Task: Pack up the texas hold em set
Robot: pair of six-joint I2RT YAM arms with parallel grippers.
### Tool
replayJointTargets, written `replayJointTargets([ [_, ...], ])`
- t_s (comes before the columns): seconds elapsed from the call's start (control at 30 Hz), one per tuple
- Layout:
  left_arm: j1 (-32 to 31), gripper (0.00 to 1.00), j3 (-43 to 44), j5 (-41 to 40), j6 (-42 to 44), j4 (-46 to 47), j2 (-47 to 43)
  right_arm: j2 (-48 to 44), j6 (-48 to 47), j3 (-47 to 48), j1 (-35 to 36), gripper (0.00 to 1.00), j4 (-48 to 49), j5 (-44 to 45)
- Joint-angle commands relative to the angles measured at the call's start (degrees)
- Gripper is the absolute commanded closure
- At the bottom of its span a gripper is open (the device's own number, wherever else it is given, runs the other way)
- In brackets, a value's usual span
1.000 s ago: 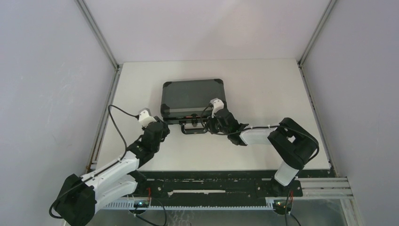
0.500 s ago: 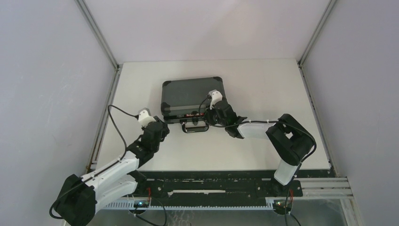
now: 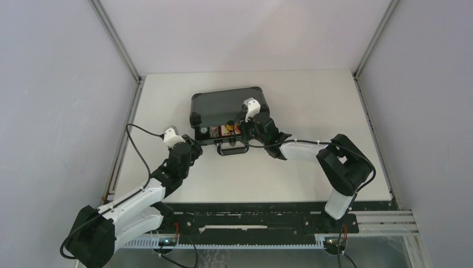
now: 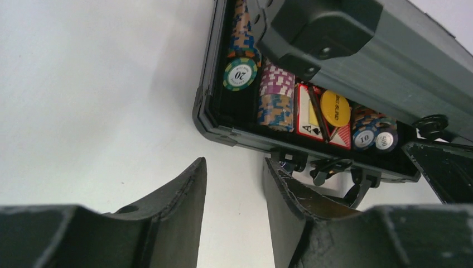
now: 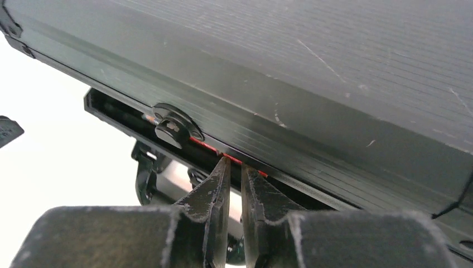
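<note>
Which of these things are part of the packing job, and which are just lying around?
Job: briefcase, poker chips, red card box, yellow dealer button.
Lying about: nothing loose in view; only the table itself.

top view: even, diffuse overhead light; the white table [image 3: 312, 111] reads bright, shadows soft and short. left wrist view: table near overexposure; foreground fingers [image 4: 173, 218] dark and slightly soft, chips [image 4: 241, 72] sharp. right wrist view: background blown out white; case lid [image 5: 334, 84] sharp, scratches legible.
</note>
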Motion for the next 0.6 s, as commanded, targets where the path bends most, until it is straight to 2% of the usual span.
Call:
replayJointTargets([
  [0.0, 1.9, 0.51, 2.4, 1.3, 0.5, 5.3, -0.8, 0.0, -2.4, 4.4, -1.8, 0.80, 8.5, 3.2],
  [0.13, 3.5, 0.46, 3.6, 2.0, 0.4, 5.7, 0.1, 0.9, -2.6, 6.1, -2.5, 0.80, 7.7, 2.2],
  [0.3, 6.4, 0.41, 6.4, 2.0, 0.1, 5.7, 5.9, 2.1, -2.6, 6.8, -2.9, 0.80, 7.5, 1.7],
  [0.57, 9.5, 0.40, 14.2, 3.5, 0.7, 9.7, 18.2, 2.3, -2.3, 6.8, -3.0, 0.80, 6.5, 1.0],
])
